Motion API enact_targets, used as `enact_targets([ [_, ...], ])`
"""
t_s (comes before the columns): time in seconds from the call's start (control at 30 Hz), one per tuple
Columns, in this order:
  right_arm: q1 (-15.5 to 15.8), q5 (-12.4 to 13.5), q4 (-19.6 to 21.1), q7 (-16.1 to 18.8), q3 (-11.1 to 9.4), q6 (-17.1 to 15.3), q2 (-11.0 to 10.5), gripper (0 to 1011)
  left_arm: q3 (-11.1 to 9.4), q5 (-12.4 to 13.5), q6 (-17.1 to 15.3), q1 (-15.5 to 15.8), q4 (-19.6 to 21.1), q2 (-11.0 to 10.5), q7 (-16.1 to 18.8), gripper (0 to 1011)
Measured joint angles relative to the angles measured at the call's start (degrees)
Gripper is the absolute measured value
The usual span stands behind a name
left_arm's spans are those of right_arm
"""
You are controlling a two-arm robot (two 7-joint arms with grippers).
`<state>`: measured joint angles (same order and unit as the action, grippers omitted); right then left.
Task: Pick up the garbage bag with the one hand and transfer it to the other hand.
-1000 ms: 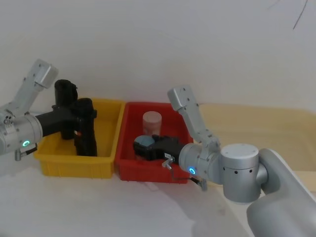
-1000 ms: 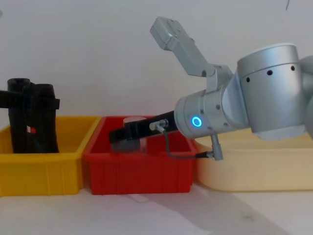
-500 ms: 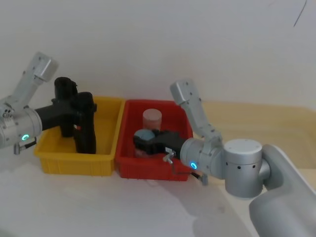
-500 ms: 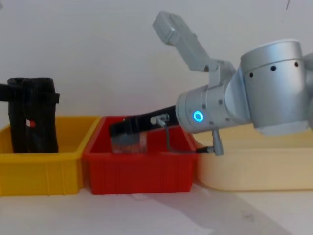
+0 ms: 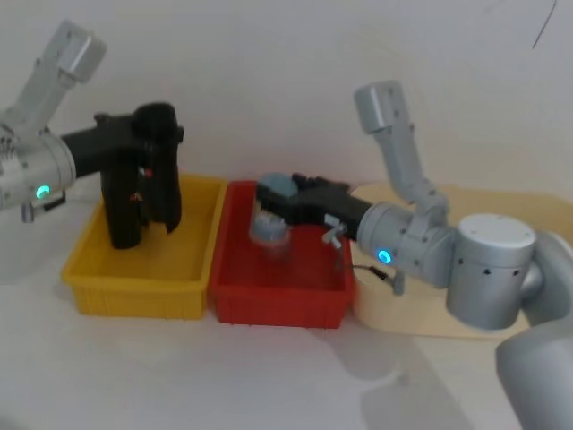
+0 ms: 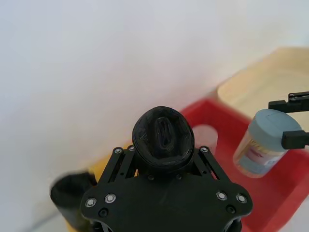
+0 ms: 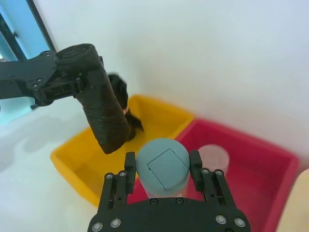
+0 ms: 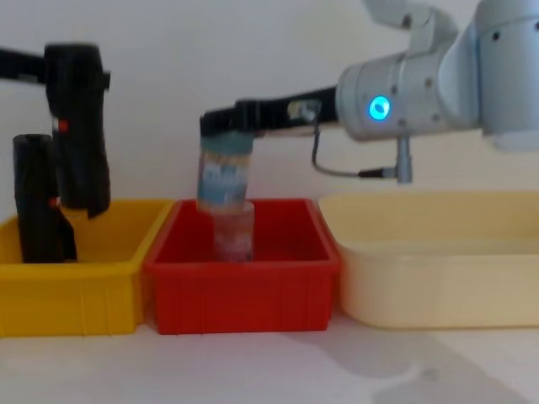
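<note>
Chest view: the left gripper (image 8: 69,71) is clamped round the top of the garbage bag (image 8: 81,147), which hangs upright above the yellow bin (image 8: 84,295). A second roll (image 8: 38,202) stands in that bin just beside it. The right gripper (image 8: 226,126) grasps a jar (image 8: 224,177) over the red bin (image 8: 244,295).

- No words or numbers can be read.
- The jar (image 8: 224,172) has a blue and white label (image 8: 223,180), but its letters cannot be made out.
- The garbage bag (image 8: 80,139) has a small red mark (image 8: 60,126) with no clear letters.
</note>
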<state>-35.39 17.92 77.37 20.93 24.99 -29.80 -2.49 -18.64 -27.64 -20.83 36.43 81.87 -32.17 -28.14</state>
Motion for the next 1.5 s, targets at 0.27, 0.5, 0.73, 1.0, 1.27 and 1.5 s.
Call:
enact_targets([
  [0.27,1.66,0.91,7.1,-1.5,-3.21,-0.62,-2.51,658,-1.72,-0.04,-0.01,7.12,-1.85,1.17,-3.27,359],
  [0.5,4.73,0.83,12.2,-3.94,-6.04,-0.73,-5.21,658,-4.39,-0.27,3.52,14.58,-10.64,4.61,-8.9,359],
  [0.73,7.69,0.81,14.52,-5.57,-8.4,-0.61,-7.31,658,-6.91,-0.77,7.9,21.35,-22.72,9.09,-15.38,359],
  [1.0,10.55,1.36,15.5,-6.79,-10.96,0.12,-9.34,658,-11.79,-3.36,15.78,31.54,-44.4,16.45,-24.66,359],
  [1.27,12.0,2.44,15.56,-7.34,-13.1,1.6,-10.35,658,-15.9,-5.86,21.2,38.76,-59.57,21.5,-30.53,359],
  [1.5,12.19,3.25,15.34,-7.54,-13.97,2.98,-10.52,658,-17.6,-7.0,23.65,41.77,-66.29,23.67,-33.18,359],
])
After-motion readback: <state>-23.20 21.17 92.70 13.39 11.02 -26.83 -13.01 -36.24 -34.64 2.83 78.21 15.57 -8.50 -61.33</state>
